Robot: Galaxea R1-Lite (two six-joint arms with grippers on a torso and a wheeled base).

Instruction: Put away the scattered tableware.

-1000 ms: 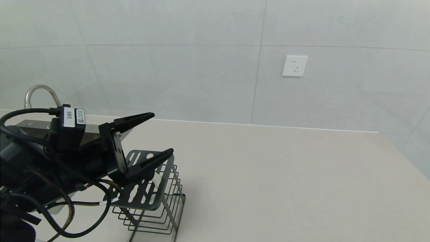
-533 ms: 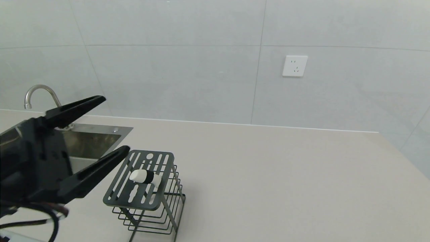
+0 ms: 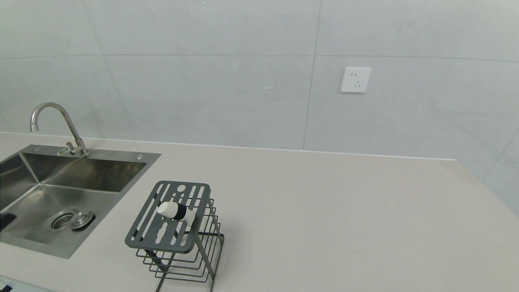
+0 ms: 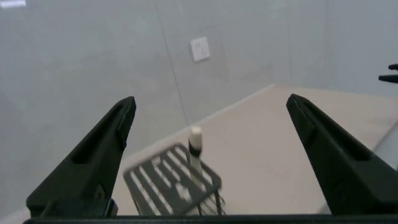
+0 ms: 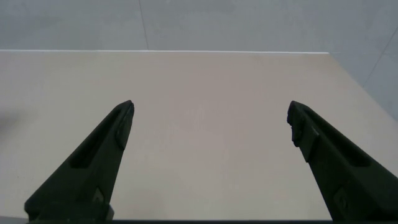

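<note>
A dark metal utensil rack [image 3: 162, 235] with a slotted top stands on the beige countertop [image 3: 324, 211], just right of the sink. A utensil with a white and black handle [image 3: 176, 211] sticks up out of one of the rack's slots. In the left wrist view my left gripper [image 4: 210, 102] is open and holds nothing. It hangs back from the rack [image 4: 174, 183] and the upright handle [image 4: 195, 146]. My right gripper [image 5: 210, 107] is open too, with nothing in it, over bare countertop [image 5: 211, 81].
A steel sink [image 3: 24, 178] with a curved faucet [image 3: 52, 121] is set into the counter at the left. A tiled wall with a white socket [image 3: 356, 80] runs along the back. The counter's right edge lies at the far right.
My left gripper, open over the rack a second ago, has pulled back to the left and out of the head view. The white and black handle stays in the rack.
</note>
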